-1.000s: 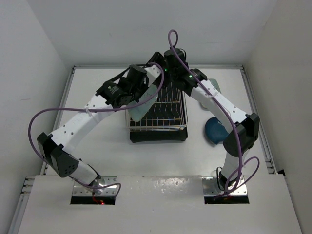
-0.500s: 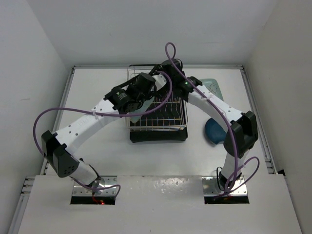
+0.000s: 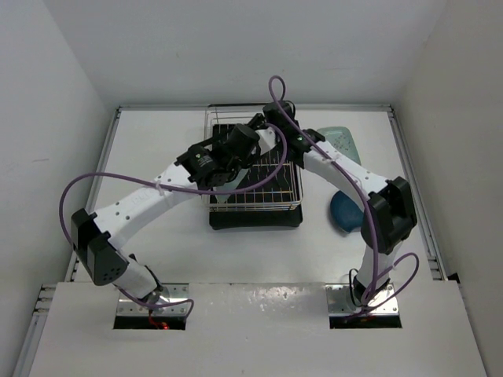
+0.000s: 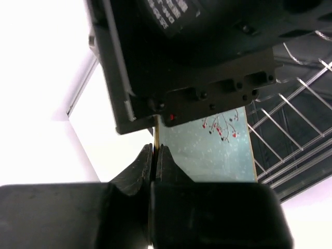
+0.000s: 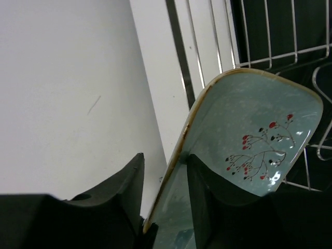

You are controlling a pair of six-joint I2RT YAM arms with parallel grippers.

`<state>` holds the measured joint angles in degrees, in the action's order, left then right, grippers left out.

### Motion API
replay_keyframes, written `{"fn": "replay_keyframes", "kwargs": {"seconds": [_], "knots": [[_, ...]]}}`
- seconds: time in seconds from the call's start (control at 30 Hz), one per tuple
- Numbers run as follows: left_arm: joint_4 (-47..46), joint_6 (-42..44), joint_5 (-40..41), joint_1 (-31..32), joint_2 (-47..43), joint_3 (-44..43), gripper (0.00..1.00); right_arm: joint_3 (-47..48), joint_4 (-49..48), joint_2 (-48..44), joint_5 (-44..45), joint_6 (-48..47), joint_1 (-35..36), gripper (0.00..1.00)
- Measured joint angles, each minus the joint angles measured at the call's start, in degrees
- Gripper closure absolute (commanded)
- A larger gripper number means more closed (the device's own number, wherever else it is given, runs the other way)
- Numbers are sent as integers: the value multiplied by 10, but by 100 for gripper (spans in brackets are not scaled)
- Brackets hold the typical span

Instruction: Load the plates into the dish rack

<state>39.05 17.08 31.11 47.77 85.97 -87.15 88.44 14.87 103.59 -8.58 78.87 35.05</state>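
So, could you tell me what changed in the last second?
The left end effector, shut on a mint plate, held it nearly in place over the dish rack; the right end effector now straddles its rim. Rack, blue plate and other mint plate stayed.

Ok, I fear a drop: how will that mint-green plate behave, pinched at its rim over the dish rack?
Likely stiff: the mint-green plate shows no sag though the left gripper pinches only its thin rim. Its glossy glaze may let it slip or pivot. Probably chips if knocked on the wire dish rack.
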Motion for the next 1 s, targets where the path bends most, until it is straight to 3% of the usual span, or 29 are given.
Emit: {"fn": "replay_keyframes", "kwargs": {"seconds": [0.1, 0.17, 0.43, 0.67, 0.7, 0.8, 1.0], "knots": [[6, 4, -7, 2, 4, 0, 100, -27, -14, -1, -6, 12, -3, 80], [8, 3, -16, 2, 7, 2, 100, -40, -27, -5, -10, 25, -5, 100], [-13, -1, -16, 9, 10, 3, 100, -66, -54, -22, -7, 59, -15, 100], [20, -23, -57, 10, 10, -22, 62, -85, -63, -46, -9, 44, -17, 100], [25, -24, -61, 10, 10, -30, 49, -89, -67, -51, -7, 37, -18, 100], [35, -37, -80, 10, 9, -59, 28, -102, -71, -64, -7, 14, -25, 100], [38, -62, -122, 9, 2, -123, 21, -129, -79, -67, -19, -9, -46, 100]]}}
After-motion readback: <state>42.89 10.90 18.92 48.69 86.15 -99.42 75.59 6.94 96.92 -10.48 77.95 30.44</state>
